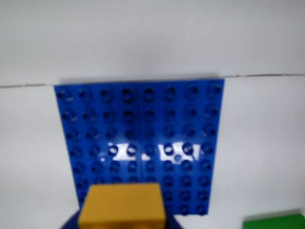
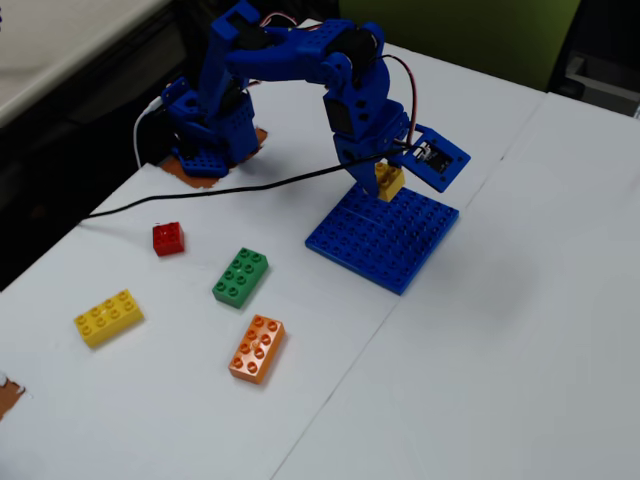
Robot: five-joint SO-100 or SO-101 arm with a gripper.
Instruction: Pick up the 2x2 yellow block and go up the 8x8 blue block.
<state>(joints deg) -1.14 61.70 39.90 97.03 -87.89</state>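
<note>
The fingers (image 2: 388, 180) pinch the 2x2 yellow block (image 2: 389, 182), holding it over the near edge of the 8x8 blue block (image 2: 385, 237) beneath them. Releasing misaligned with the studs could tip it off.

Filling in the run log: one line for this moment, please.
pincer: shut on small yellow brick | position: above blue baseplate edge | brick: not yet placed
</note>
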